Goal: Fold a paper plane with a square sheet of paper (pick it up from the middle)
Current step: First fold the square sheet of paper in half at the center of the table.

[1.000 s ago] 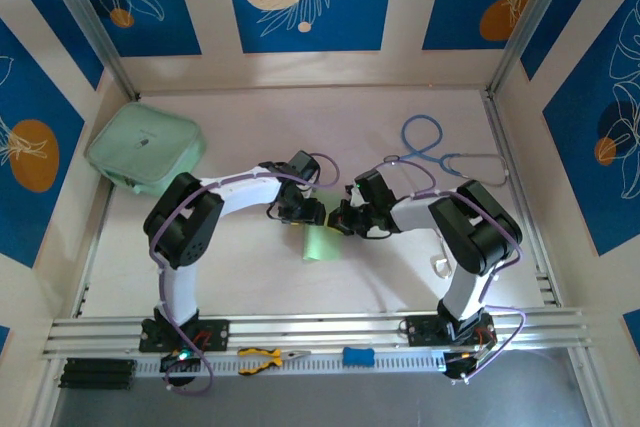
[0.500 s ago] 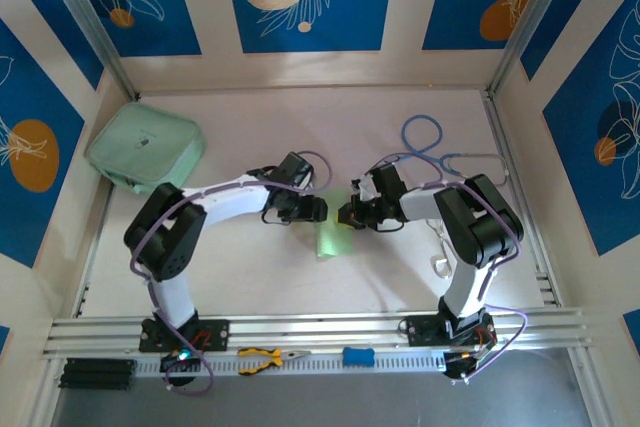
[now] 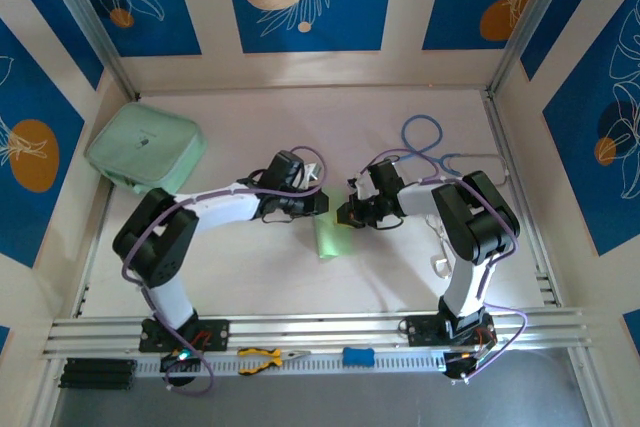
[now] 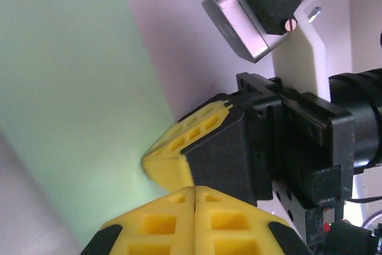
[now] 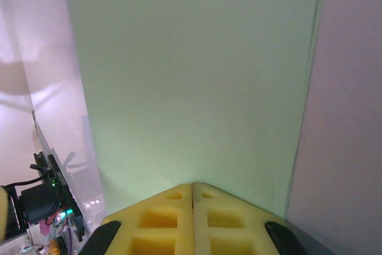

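1. The square sheet of paper [image 3: 328,240] is partly raised off the pale worktop [image 3: 390,277] as a slim folded strip. Its long axis is running from the two sets of fingers back toward the arm bases, tilted slightly.
2. The far end of the strip is sitting right at the fingers, between the left fingers [image 3: 314,204] and the right fingers [image 3: 346,215]. The near end is pointing away from both and lying free on the worktop.
3. Left wrist view: the left fingers [image 4: 194,204] are showing pressed together, seam shut with no gap. The paper [image 4: 71,106] is spreading ahead of them and to their left, reaching down beside the left-hand finger. Cannot tell whether any paper is caught in the seam.
4. Same view: the right fingers [image 4: 179,141] are sitting just ahead of the left tips, on their right side. Their yellow tip is touching the paper at its straight edge.
5. Right wrist view: the right fingers [image 5: 192,207] are likewise pressed together. The paper [image 5: 191,76] is showing face-on directly ahead of the tips, its straight right edge a little to their right. The tips are meeting the sheet's far end. Cannot tell whether they are pinching it or only bearing on it.
6. Paper: thin, matte, light green, flat faces, crisp straight edges. Fingers: yellow moulded pads with square recesses, on black bodies.
7. A thick mint-green pouch [image 3: 145,152] with rounded corners is lying well apart, far to the left of the left fingers.
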Tool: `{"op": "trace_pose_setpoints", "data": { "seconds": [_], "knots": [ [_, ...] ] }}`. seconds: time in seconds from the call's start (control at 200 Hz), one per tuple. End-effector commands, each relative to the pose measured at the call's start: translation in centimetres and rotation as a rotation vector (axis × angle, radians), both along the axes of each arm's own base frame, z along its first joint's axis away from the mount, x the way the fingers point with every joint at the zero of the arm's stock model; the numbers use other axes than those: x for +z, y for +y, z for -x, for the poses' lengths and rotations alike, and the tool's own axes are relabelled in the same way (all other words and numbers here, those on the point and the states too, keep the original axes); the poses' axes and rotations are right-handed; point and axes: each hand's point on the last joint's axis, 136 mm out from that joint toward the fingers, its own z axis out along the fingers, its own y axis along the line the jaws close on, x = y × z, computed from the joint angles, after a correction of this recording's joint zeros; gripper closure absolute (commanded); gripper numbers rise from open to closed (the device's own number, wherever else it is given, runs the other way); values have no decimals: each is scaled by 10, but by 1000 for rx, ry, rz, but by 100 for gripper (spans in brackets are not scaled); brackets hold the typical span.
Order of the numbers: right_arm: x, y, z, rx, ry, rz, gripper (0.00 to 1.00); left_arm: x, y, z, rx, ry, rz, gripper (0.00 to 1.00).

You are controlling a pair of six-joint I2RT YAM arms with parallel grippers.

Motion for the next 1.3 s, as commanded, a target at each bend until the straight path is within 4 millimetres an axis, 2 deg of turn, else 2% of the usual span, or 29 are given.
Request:
{"op": "trace_pose_setpoints", "data": {
  "seconds": [0.0,0.455,0.715,0.825,0.92,1.14,1.295],
  "knots": [
    [-26,-15,13,-8,74,93,100,-1,-11,0,-33,30,90,100],
    [-29,-16,15,-21,86,106,100,-51,12,11,-7,99,32,100],
    [-33,-17,19,-27,97,126,100,-90,40,26,12,141,-51,100],
    [-36,-21,20,-42,102,147,100,-100,49,31,14,148,-85,100],
    [-36,-22,20,-47,101,150,100,-94,48,29,17,141,-75,100],
    [-35,-24,20,-54,96,157,100,-39,26,11,22,104,32,100],
    [-34,-23,20,-53,96,152,100,-19,19,8,19,98,63,100]
  ]
}}
